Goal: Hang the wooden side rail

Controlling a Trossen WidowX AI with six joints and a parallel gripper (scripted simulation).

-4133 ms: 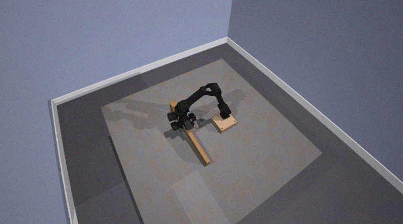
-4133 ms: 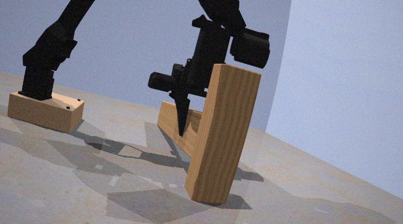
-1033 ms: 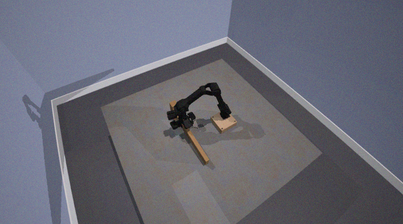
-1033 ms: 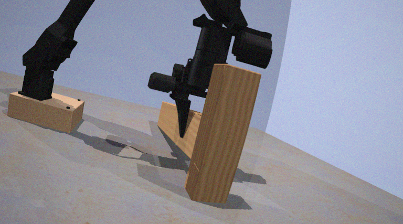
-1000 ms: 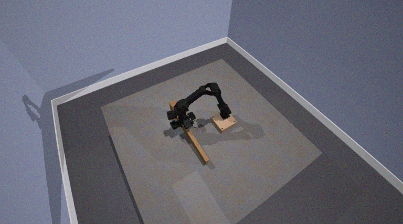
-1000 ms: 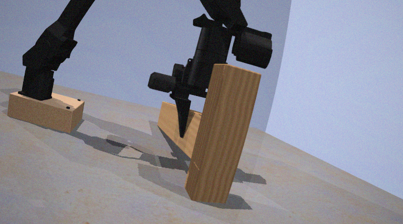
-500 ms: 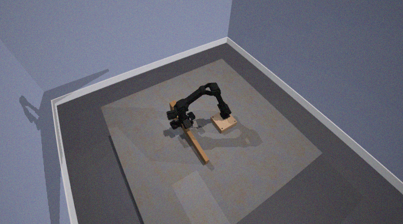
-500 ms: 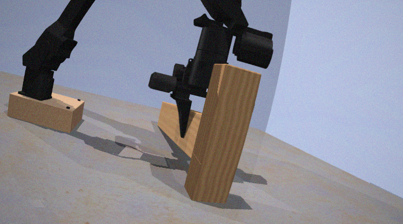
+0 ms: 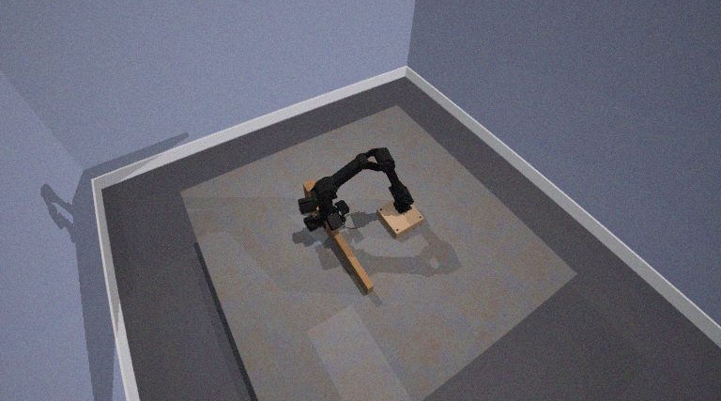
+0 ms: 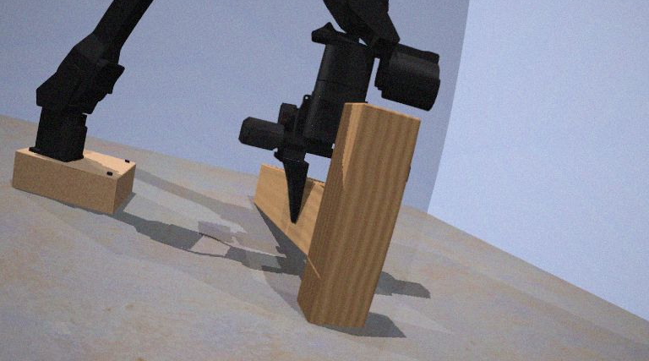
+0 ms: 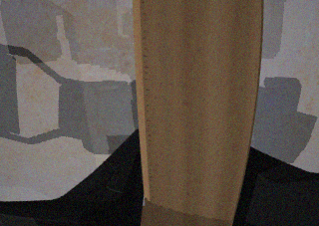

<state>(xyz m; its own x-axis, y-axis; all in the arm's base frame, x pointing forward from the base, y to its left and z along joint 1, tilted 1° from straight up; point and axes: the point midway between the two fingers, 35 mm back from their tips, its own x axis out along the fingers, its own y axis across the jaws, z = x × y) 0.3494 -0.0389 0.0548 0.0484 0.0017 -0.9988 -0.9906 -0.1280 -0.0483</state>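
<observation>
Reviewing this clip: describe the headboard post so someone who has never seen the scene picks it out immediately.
Start at the black arm's wooden base block on the table, then follow the arm over to its gripper, whose fingers are shut on the long, low side rail. The headboard post is the thick wooden block at that rail's near end. It is the only wooden piece standing upright, taller than both others.
</observation>
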